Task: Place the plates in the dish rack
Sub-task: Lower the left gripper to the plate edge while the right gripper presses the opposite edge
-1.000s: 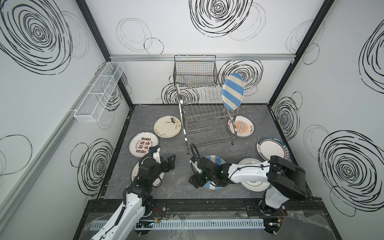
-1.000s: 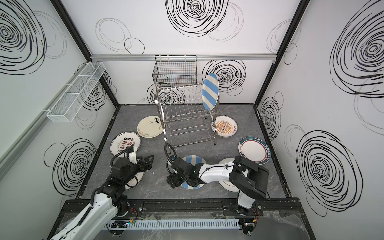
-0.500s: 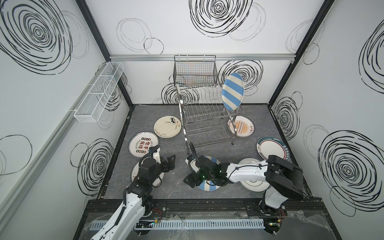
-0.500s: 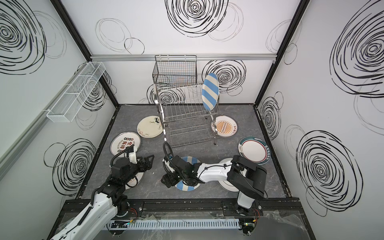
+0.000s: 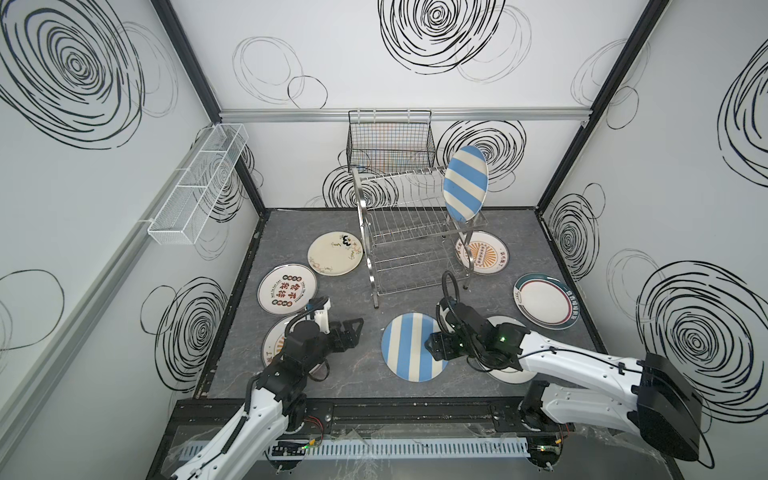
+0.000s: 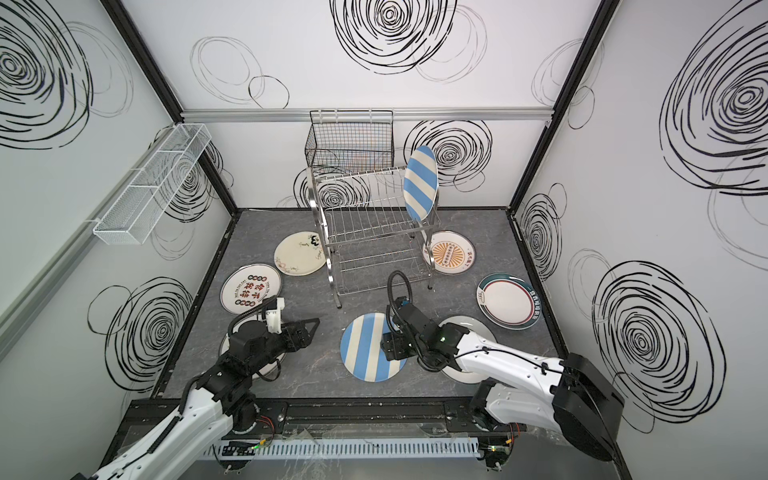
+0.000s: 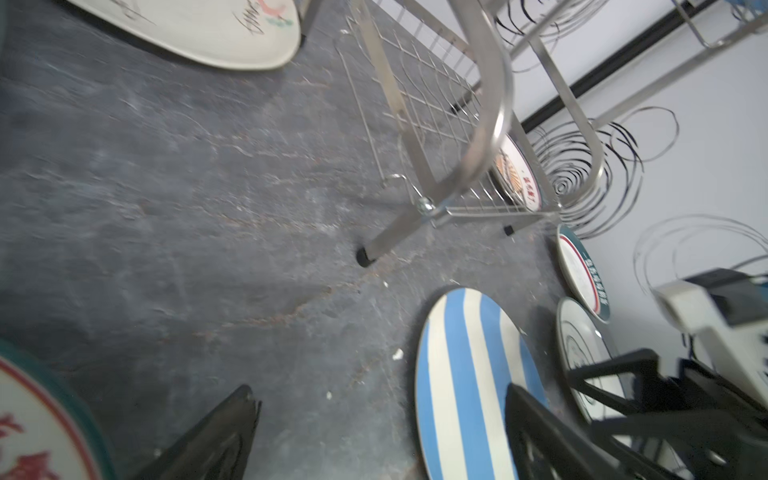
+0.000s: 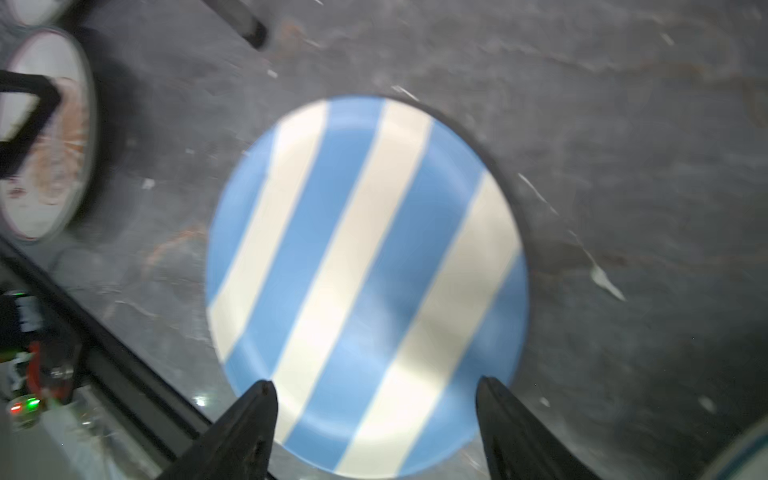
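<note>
**Striped plate and both grippers.** You see the striped plate (image 5: 409, 347) lying flat on the grey floor (image 5: 340, 374), near the middle and just in front of the dish rack (image 5: 405, 224). It is round, with broad blue and cream bands.

Your right gripper (image 5: 432, 345) hangs over its right edge, jaws spread wide and holding nothing. Your left gripper (image 5: 352, 328), to the plate's left, is likewise spread and empty.

Only the top views fully show a second striped plate (image 6: 420, 185) standing upright at the right end of the rack's upper tier. The right wrist view shows both fingertips (image 8: 259, 399) over the plate's rim, but you cannot tell whether they touch it.
</note>
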You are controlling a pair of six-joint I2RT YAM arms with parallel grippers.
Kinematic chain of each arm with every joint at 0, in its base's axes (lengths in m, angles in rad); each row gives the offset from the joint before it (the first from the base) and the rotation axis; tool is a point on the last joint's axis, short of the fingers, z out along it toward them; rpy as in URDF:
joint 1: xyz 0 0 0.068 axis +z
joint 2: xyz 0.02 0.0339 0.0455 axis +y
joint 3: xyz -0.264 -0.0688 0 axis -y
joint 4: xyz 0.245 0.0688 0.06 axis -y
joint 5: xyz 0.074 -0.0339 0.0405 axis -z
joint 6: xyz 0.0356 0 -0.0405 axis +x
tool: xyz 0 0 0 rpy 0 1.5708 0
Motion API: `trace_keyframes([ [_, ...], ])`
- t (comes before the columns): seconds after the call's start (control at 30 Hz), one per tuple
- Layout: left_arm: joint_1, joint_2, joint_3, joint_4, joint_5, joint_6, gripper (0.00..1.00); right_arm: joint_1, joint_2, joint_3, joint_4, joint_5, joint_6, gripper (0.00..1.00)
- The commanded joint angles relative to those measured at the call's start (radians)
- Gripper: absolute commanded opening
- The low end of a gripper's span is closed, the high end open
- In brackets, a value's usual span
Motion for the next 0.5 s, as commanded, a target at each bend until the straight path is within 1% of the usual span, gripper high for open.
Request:
trace_keyframes([
  [0.0,-0.134,-0.009,0.017,-0.013,-0.101,-0.081,0.96,-0.021,-0.068,-0.046,-0.074,0.018,0.048,0.79],
  [0.03,-0.169,-0.003,0.007,0.005,-0.112,-0.097,0.96,-0.025,-0.083,-0.058,-0.066,0.02,0.05,0.79],
  [0.1,-0.228,0.022,-0.012,0.044,-0.131,-0.132,0.96,-0.032,-0.112,-0.084,-0.046,0.013,0.06,0.69],
  [0.13,-0.253,0.037,-0.024,0.074,-0.133,-0.148,0.96,-0.037,-0.125,-0.101,-0.027,0.001,0.061,0.67],
  [0.23,-0.322,0.089,-0.055,0.147,-0.163,-0.19,0.96,-0.047,-0.161,-0.146,0.025,-0.029,0.077,0.67],
  [0.33,-0.391,0.142,-0.062,0.202,-0.21,-0.206,0.96,-0.054,-0.194,-0.192,0.094,-0.052,0.085,0.68],
  [0.47,-0.439,0.207,-0.056,0.255,-0.239,-0.211,0.96,-0.065,-0.229,-0.252,0.192,-0.067,0.091,0.68],
])
